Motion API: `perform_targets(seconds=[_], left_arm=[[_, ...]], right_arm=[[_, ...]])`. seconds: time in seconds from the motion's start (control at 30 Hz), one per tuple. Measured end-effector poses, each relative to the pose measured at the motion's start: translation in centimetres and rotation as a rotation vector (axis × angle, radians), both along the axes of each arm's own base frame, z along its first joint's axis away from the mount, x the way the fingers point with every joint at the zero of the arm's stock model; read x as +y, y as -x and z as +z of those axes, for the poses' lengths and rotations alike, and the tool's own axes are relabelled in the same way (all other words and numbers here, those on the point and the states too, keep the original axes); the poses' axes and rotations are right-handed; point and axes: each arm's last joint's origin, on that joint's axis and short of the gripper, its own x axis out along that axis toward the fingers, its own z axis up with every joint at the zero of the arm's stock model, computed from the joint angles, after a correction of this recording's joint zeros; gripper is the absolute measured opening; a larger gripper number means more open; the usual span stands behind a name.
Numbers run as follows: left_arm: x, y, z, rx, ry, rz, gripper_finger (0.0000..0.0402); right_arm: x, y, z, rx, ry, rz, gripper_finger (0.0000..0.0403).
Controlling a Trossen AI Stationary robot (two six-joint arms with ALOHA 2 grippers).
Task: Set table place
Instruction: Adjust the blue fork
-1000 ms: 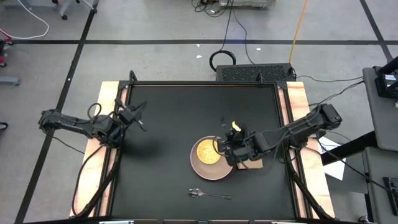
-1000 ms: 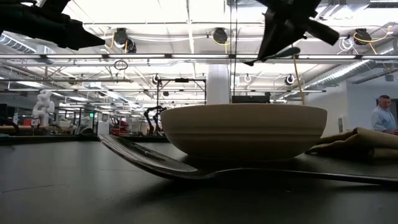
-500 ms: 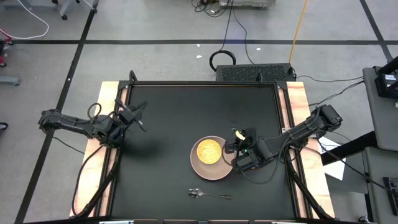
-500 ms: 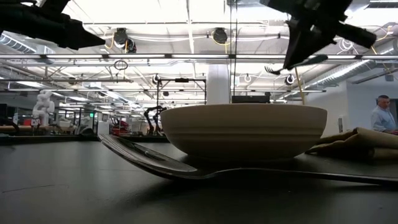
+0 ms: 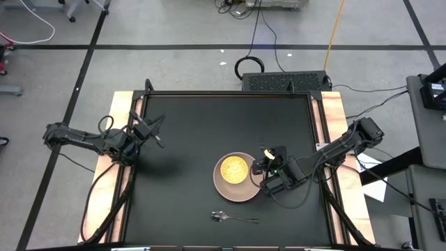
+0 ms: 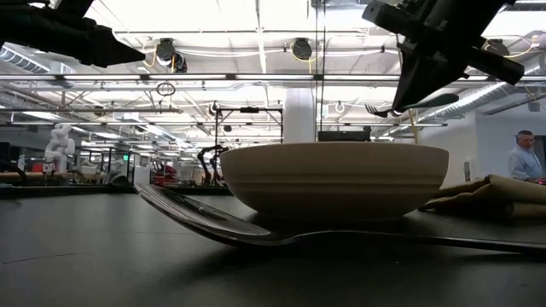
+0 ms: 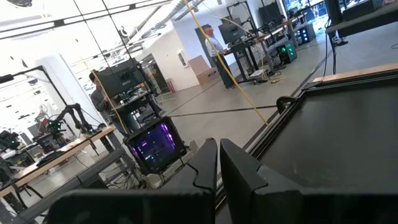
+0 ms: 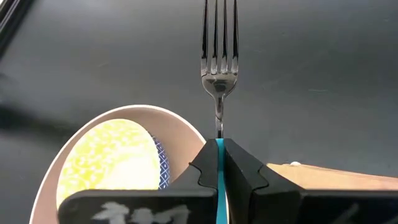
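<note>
My right gripper [image 8: 219, 163] is shut on the small blue-handled fork [image 8: 219, 56] and hovers over the table just right of the pale pink plate [image 5: 237, 188]. The smaller yellow dish [image 5: 234, 169] sits inside the plate. The silver spoon [image 5: 235, 219] lies flat on the table, nearer than the plate. The tan napkin [image 6: 495, 194] lies on the table right of the plate, mostly under my right arm in the high view. My left gripper [image 7: 217, 158] is shut and raised over the table's left edge. My right gripper pinches the fork's blue handle [image 8: 219, 152] between its two fingers. The fork runs straight on from the fingers, and its tines [image 8: 219, 31] point away from them. The fingers come slanting down from the table's right side. The fork [image 6: 418, 104] is lifted clear of the table.
The black tabletop [image 5: 188, 125] is bare on its far and left parts. Pale wooden strips [image 5: 333, 111] run along its left and right sides. A cable coil [image 5: 249, 67] lies on the floor beyond the far edge. A person [image 6: 525, 158] stands far off in the room.
My right gripper has carried the fork from above the plate's far right rim toward the table's right and near edges, sinking a little. It has stayed shut on the handle.
</note>
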Motion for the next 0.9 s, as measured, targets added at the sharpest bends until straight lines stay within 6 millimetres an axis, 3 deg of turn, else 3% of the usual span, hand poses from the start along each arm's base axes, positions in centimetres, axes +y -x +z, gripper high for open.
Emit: perform_targets(seconds=[0.33, 0.67, 0.9], left_arm=[[0.0, 0.0, 0.0, -0.004, 0.004, 0.000, 0.0026], [0.0, 0.0, 0.1, -0.011, 0.006, -0.001, 0.0026], [0.0, 0.0, 0.0, -0.011, 0.014, -0.001, 0.0026]], right_arm=[[0.2, -0.7, 0.1, -0.038, -0.004, 0.043, 0.0000], [-0.5, -5.8, 2.1, -0.338, 0.006, 0.231, 0.0000], [-1.3, -8.0, 0.3, -0.343, -0.062, 0.246, 0.0000]])
